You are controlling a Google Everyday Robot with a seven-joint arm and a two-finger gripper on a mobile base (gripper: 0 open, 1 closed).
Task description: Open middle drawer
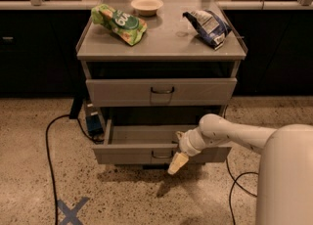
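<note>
The middle drawer [132, 153] is a wide, shallow grey drawer. It stands pulled out from the cabinet, with its inside showing and a small dark wire pull [162, 156] on its front. My gripper [177, 163] straddles the drawer front, right beside the pull on its right, with its cream tip pointing down and left. My white arm [234, 136] reaches in from the right. The taller-fronted drawer [161, 92] above is pushed in.
The cabinet top [161, 38] holds a green snack bag [119, 22], a blue chip bag [208, 26] and a small bowl [147, 5]. A black cable [49, 141] runs over the floor at left and a blue tape cross [71, 212] lies there. A dark counter runs behind.
</note>
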